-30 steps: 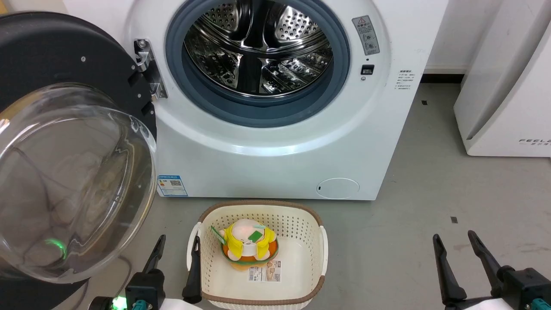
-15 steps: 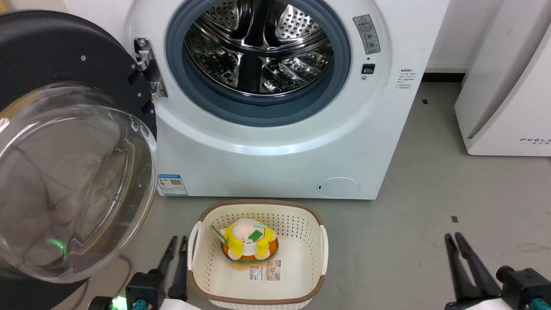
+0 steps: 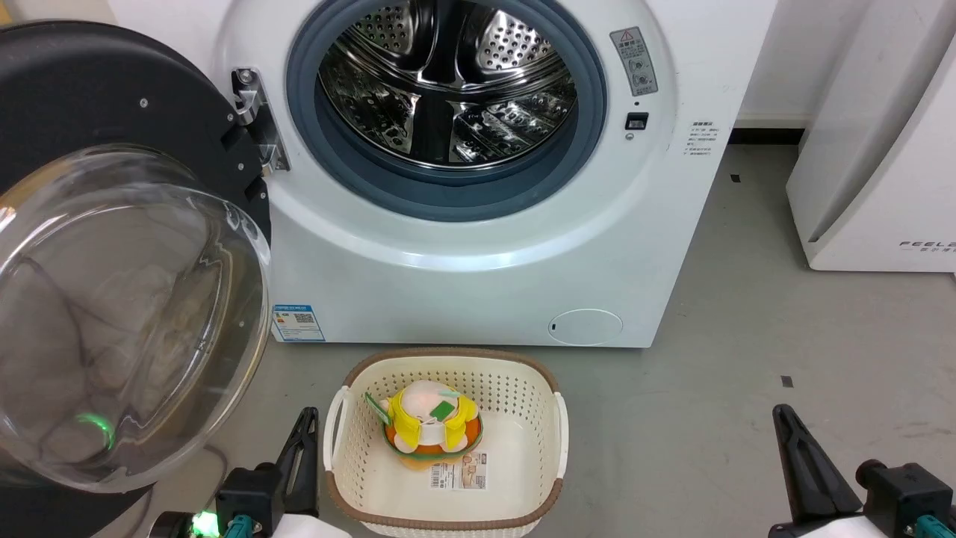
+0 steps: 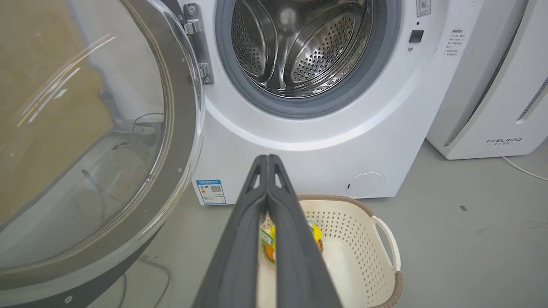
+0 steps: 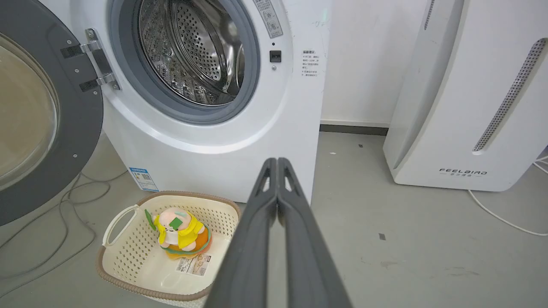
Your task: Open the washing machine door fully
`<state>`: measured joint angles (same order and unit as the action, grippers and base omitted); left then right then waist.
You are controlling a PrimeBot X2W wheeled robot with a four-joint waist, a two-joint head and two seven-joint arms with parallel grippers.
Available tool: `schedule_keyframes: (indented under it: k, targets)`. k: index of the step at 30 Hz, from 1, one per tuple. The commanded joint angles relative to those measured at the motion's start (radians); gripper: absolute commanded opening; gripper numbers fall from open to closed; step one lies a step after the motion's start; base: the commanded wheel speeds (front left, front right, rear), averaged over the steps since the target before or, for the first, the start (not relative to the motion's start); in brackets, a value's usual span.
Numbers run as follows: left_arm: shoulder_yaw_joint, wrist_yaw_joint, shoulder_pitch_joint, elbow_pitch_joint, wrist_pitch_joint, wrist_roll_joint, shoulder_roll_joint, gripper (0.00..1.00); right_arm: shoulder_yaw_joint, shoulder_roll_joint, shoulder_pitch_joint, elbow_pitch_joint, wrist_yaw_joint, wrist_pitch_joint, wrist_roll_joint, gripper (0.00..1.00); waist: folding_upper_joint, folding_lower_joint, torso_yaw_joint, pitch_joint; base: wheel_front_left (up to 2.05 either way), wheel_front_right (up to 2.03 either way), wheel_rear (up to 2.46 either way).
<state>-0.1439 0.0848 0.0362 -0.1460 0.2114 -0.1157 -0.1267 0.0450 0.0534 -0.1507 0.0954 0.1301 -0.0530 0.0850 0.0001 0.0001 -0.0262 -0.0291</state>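
Seen from the head, the washing machine door (image 3: 89, 82) stood swung wide, hinged at the left of the washing machine (image 3: 463, 261). The left wrist view caught the left gripper (image 4: 267, 160) clenched empty near a basket (image 4: 355, 222). The right wrist view showed the right gripper (image 5: 277, 161) likewise pinched together, holding nothing.

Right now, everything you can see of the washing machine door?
The washing machine door is swung wide open to the left of the drum mouth, hung on a metal hinge on the washing machine. Its matte black back faces us, dotted with small screws, with a bulging clear glass bowl at its centre. Nothing else touches it; the left gripper is shut, clear of it.
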Motion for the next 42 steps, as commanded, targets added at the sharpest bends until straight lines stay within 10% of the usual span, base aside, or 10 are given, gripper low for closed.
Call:
schedule_keyframes:
  k: [1, 42]
  targets:
    - [0.006, -0.004, -0.005, 0.009, -0.006, 0.008, 0.004, 0.0, -0.002, 0.0, 0.017, -0.006, 0.0, 0.002, -0.009, 0.0, -0.0001, 0.0, 0.0, 0.0, 0.0, 0.0, 0.0]
    - [0.059, -0.035, -0.017, 0.061, -0.084, 0.049, 0.032, 0.0, -0.018, -0.001, 0.068, -0.04, 0.0, 0.021, -0.038, 0.0, -0.0001, 0.0, 0.01, 0.011, 0.0, 0.0, 0.0]
